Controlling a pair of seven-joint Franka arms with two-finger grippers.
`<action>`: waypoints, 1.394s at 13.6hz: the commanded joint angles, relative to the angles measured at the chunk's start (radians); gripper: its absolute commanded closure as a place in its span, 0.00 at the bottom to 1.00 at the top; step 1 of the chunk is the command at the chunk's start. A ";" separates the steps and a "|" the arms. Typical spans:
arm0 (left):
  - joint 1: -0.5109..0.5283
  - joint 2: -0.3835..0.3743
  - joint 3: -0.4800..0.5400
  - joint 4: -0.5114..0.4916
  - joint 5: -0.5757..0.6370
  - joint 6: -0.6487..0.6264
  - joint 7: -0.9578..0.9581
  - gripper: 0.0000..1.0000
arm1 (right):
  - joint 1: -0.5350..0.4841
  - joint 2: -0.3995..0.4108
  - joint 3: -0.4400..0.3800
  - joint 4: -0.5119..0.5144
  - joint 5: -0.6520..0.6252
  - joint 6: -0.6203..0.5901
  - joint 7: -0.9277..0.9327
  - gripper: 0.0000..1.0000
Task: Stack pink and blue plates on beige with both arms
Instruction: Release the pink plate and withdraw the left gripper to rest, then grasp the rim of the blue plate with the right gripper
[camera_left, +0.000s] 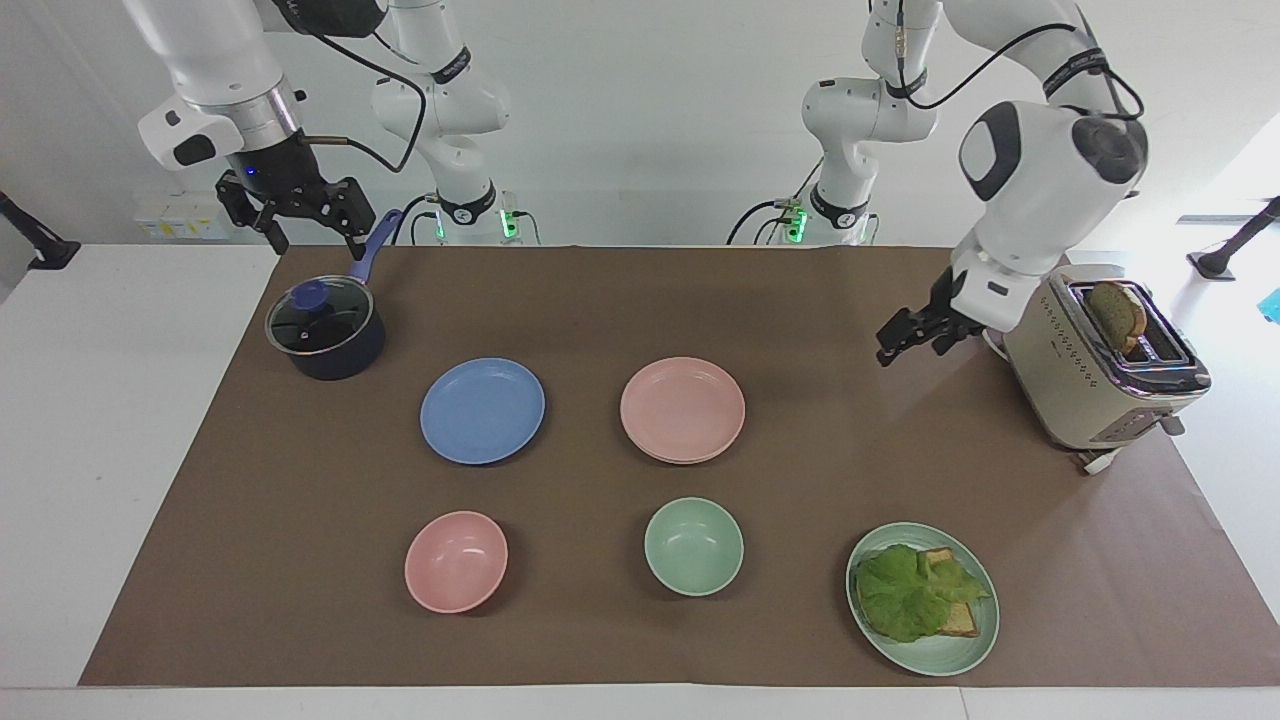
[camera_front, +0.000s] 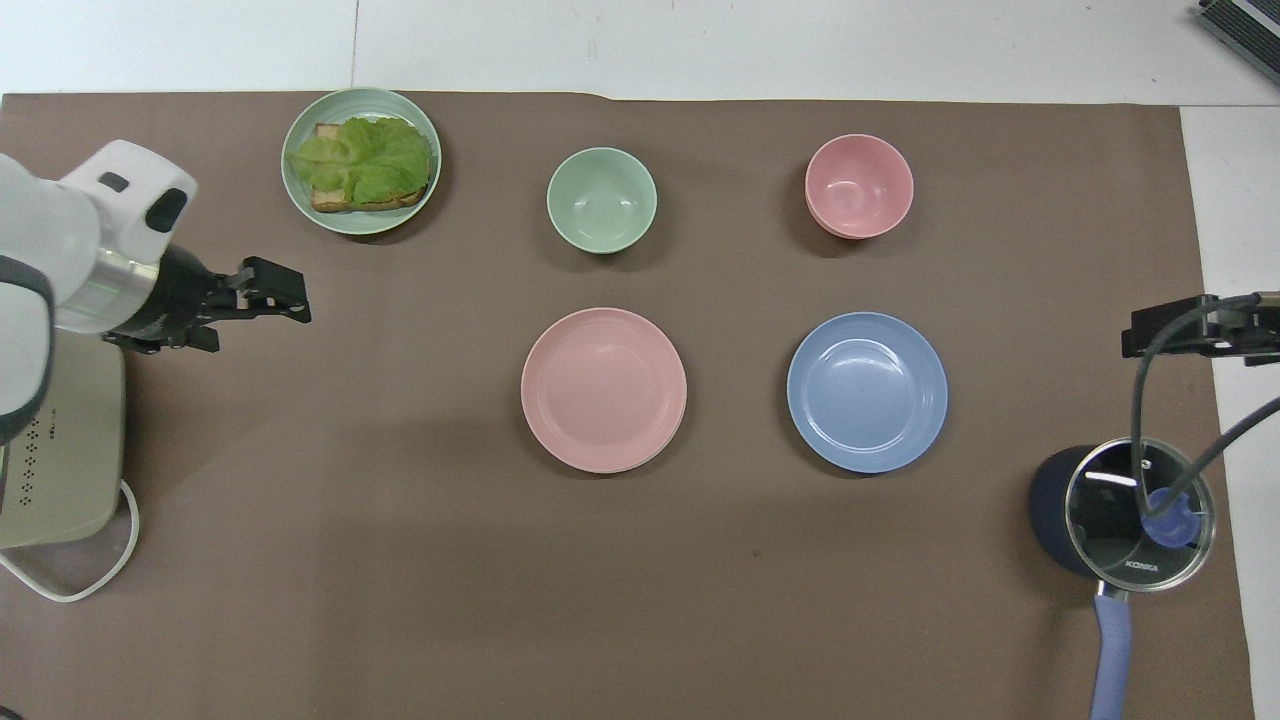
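Note:
The pink plate (camera_left: 682, 410) (camera_front: 604, 389) lies flat mid-table, squarely on the beige plate, which it hides. The blue plate (camera_left: 482, 410) (camera_front: 867, 391) rests alone beside it, toward the right arm's end. My left gripper (camera_left: 903, 345) (camera_front: 300, 300) hangs open and empty over bare mat next to the toaster, well away from the pink plate. My right gripper (camera_left: 315, 232) (camera_front: 1150, 335) is raised, open and empty, near the pot, and that arm waits.
A dark pot with a glass lid (camera_left: 325, 325) (camera_front: 1125, 515) stands near the right arm. A beige toaster (camera_left: 1090, 370) (camera_front: 55, 450) holding bread stands at the left arm's end. A pink bowl (camera_left: 456, 561), a green bowl (camera_left: 693, 546) and a green plate (camera_left: 950, 655) with lettuce and toast lie farther out.

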 joint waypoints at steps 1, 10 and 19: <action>0.046 0.006 -0.013 0.094 0.075 -0.104 0.097 0.00 | -0.017 -0.008 -0.001 -0.091 0.024 0.101 -0.076 0.00; 0.078 -0.011 -0.007 0.249 0.146 -0.267 0.174 0.00 | 0.009 0.208 0.002 -0.431 0.024 0.634 -0.162 0.00; 0.064 -0.056 -0.017 0.235 0.140 -0.267 0.177 0.00 | 0.009 0.281 0.008 -0.528 0.083 0.765 -0.156 0.00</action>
